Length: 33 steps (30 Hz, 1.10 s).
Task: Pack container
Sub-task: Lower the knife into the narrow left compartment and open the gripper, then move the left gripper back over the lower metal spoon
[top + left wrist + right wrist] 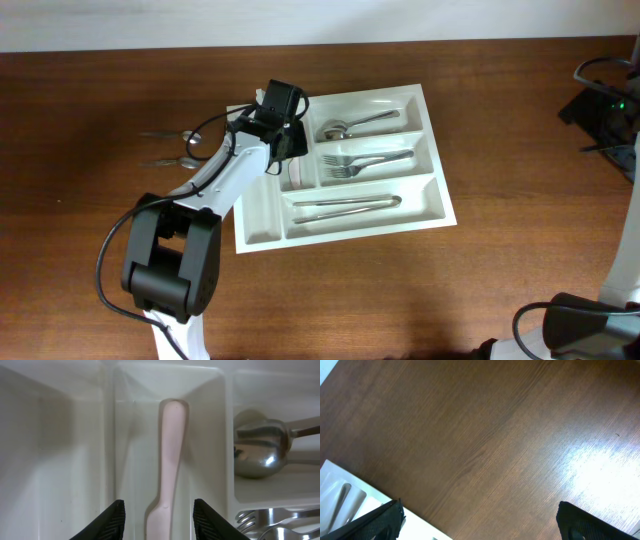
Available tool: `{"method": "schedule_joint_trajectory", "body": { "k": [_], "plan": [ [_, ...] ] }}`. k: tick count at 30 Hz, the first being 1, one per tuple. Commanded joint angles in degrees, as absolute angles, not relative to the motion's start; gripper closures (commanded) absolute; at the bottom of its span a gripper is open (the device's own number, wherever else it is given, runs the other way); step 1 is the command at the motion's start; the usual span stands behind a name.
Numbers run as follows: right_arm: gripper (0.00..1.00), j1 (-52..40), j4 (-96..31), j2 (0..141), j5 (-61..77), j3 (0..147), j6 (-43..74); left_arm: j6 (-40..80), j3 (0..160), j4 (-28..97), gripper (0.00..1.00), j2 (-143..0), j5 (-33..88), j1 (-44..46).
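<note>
The white container (262,218) lies mid-table with five compartments. My left gripper (284,140) hangs over its upper left part. In the left wrist view my left gripper (157,506) is open, and a pale pink utensil (170,455) lies between the fingers in a narrow compartment of the container (75,460), untouched by them. A spoon (355,125), forks (366,160) and long metal utensils (345,206) lie in the three long compartments. My right gripper (480,510) is open and empty above bare table, with a corner of the container (327,472) at its lower left.
Two metal utensils (168,135) (166,162) lie on the wooden table left of the left arm. The spoon bowl (259,455) and fork tines (265,520) show in the compartments to the right of the left gripper. Dark equipment with cables (605,105) stands at the far right.
</note>
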<state>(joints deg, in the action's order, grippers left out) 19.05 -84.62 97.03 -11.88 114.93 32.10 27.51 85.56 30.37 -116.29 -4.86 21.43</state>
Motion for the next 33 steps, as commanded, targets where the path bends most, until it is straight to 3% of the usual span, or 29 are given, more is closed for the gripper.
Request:
{"method": "schedule_joint_trajectory", "body": {
  "k": [1, 6, 9, 10, 14, 22, 26, 33],
  "plan": [
    [0.01, 19.16, -84.62, 97.12, -11.99, 115.18, 31.75, 27.35, 89.73, 30.46, 0.54, -115.11, -4.34, 21.58],
    [0.01, 19.16, -84.62, 97.12, -12.01, 115.18, 31.75, 27.38, 94.70, 33.19, 0.53, -111.18, -6.66, 20.29],
    [0.01, 19.16, -84.62, 97.12, -11.99, 115.18, 31.75, 27.38, 97.78, 37.39, 0.05, -106.94, -12.12, 17.82],
    [0.01, 19.16, -84.62, 97.12, -11.99, 115.18, 31.75, 27.40, 98.02, 38.35, 0.01, -105.73, -13.26, 16.97],
    [0.01, 19.16, -84.62, 97.12, -12.01, 115.18, 31.75, 28.12, 98.04, 43.42, 0.01, -102.39, -16.25, 12.91],
    [0.01, 19.16, -84.62, 97.12, -12.01, 115.18, 31.75, 50.17, 96.88, 58.63, 0.01, -102.85, -18.22, 1.85],
    [0.01, 19.16, -84.62, 97.12, -12.01, 115.18, 31.75, 59.33, 96.36, 60.77, 0.01, -106.10, -16.40, -0.95],
    [0.01, 19.16, -84.62, 97.12, -12.01, 115.18, 31.75, 65.32, 96.36, 58.98, 0.01, -111.96, -9.65, -1.13]
  ]
}}
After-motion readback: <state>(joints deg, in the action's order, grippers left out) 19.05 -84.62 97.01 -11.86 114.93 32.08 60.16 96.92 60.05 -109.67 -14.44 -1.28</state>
